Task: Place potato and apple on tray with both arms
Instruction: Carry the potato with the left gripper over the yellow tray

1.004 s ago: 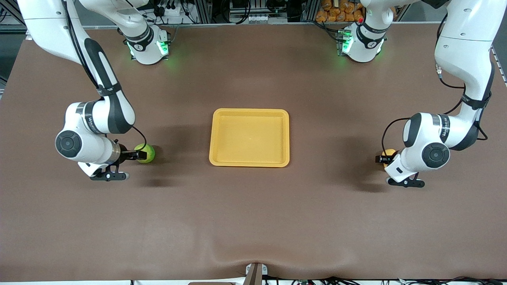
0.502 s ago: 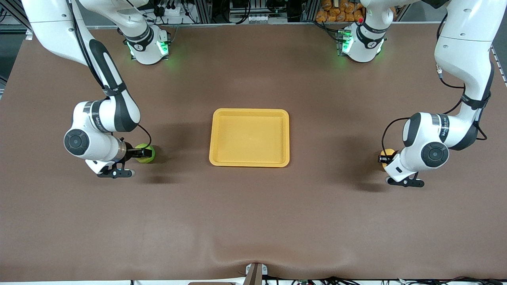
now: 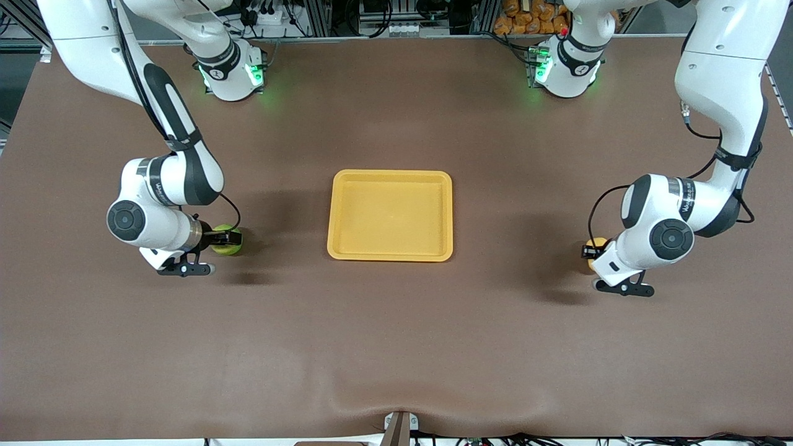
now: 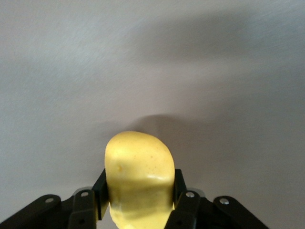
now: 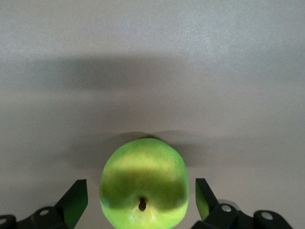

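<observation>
The yellow-orange tray (image 3: 339, 214) lies mid-table. The green apple (image 3: 230, 246) sits on the table toward the right arm's end. My right gripper (image 3: 224, 238) is low and open, with one finger (image 5: 76, 202) on each side of the apple (image 5: 143, 188) and a gap at both. My left gripper (image 3: 591, 251) is toward the left arm's end and shut on the potato (image 3: 597, 243), which the wrist mostly hides in the front view. In the left wrist view both fingers (image 4: 182, 198) press the yellow potato (image 4: 138, 171) close over the table.
The brown table mat (image 3: 396, 334) spreads around the tray. The two arm bases (image 3: 232, 71) stand at the table edge farthest from the front camera. A small bracket (image 3: 396, 427) sits at the nearest edge.
My right gripper has moved in toward the apple and now straddles it. My left gripper has shifted slightly toward the tray with the potato in it.
</observation>
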You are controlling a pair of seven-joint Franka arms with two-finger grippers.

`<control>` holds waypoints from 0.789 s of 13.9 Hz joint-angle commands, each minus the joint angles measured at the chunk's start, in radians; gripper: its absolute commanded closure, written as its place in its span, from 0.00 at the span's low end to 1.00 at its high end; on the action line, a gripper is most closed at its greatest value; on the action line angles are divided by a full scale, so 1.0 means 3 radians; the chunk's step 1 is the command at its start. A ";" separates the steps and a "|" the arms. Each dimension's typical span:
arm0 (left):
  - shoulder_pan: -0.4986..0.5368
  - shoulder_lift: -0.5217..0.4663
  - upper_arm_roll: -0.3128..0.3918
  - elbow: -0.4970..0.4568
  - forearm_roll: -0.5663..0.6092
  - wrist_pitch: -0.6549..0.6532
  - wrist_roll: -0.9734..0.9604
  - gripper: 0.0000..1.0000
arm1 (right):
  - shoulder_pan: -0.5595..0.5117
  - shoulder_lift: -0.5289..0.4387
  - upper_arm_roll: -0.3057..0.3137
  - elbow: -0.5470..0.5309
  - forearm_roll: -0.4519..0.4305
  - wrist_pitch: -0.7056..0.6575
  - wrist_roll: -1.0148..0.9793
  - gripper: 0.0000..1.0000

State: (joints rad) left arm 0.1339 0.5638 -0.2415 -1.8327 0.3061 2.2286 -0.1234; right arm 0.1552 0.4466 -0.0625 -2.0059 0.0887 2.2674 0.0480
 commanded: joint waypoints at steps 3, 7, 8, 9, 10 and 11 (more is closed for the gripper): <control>0.0009 -0.0080 -0.0416 0.0126 -0.0151 -0.0305 -0.0421 1.00 | 0.0076 0.0040 -0.0012 -0.0134 0.0057 0.0229 0.0009 0.00; -0.0057 -0.0080 -0.0698 0.0167 -0.0151 -0.0382 -0.0845 1.00 | 0.0066 0.0056 -0.0017 -0.0145 0.0052 0.0281 -0.0017 0.02; -0.0129 -0.0080 -0.0703 0.0172 -0.0151 -0.0388 -0.0933 1.00 | 0.0066 0.0056 -0.0017 -0.0145 0.0052 0.0291 -0.0047 0.40; -0.0215 -0.0080 -0.0703 0.0198 -0.0151 -0.0388 -0.1025 1.00 | 0.0076 0.0056 -0.0017 -0.0140 0.0052 0.0291 -0.0042 0.78; -0.0302 -0.0075 -0.0703 0.0238 -0.0151 -0.0393 -0.1132 1.00 | 0.0076 0.0056 -0.0017 -0.0120 0.0052 0.0271 -0.0012 1.00; -0.0389 -0.0059 -0.0703 0.0254 -0.0156 -0.0393 -0.1224 1.00 | 0.0076 0.0050 -0.0017 -0.0099 0.0052 0.0255 -0.0001 1.00</control>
State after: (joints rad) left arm 0.0626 0.5531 -0.4561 -1.7763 0.2745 2.1342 -0.4405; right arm 0.1664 0.4643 -0.0622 -2.0375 0.0938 2.3419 0.0471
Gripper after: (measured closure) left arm 0.454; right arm 0.163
